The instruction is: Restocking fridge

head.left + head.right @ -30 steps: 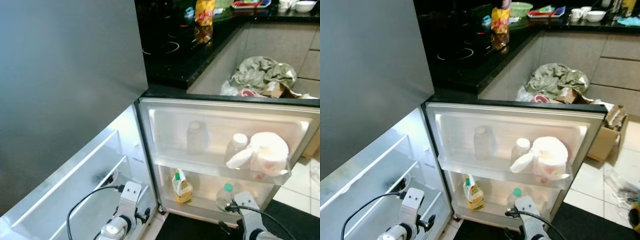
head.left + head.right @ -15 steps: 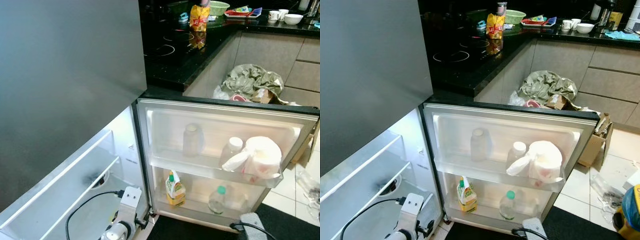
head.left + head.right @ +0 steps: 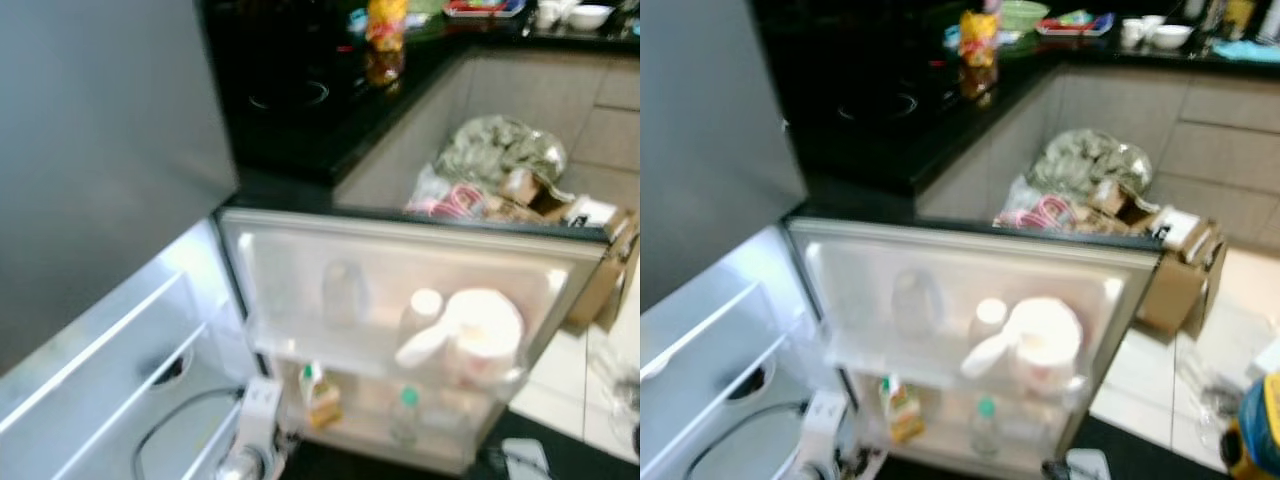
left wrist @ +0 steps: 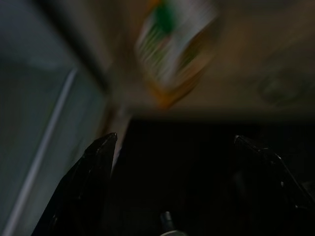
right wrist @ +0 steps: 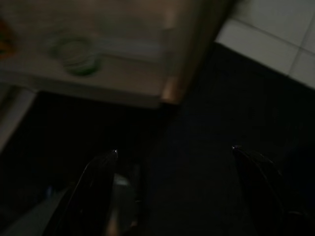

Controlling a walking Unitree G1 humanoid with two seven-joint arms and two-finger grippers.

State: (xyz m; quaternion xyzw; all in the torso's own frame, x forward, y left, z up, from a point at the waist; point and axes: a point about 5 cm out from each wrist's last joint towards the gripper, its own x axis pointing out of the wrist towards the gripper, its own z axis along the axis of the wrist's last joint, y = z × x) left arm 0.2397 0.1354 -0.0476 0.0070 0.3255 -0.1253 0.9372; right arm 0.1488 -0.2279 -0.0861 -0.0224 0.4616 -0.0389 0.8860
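The left gripper (image 4: 172,147) hangs low by the foot of the open fridge door (image 3: 300,250), fingers spread wide and empty, a yellow juice carton (image 3: 320,393) just ahead; the right gripper (image 5: 174,150) hovers over the dark mat (image 5: 221,123), likewise wide apart, holding nothing; on the door's lower shelf stand the carton and a green-capped bottle (image 3: 405,415); above them, a wrapped white plastic bag beside two pale bottles; beyond, a black counter (image 3: 300,110), all blurred.

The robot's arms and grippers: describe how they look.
The left arm is silver-white and boxy, with a black cable looping from it. The left gripper and the right gripper each have two long, tapering black fingers.
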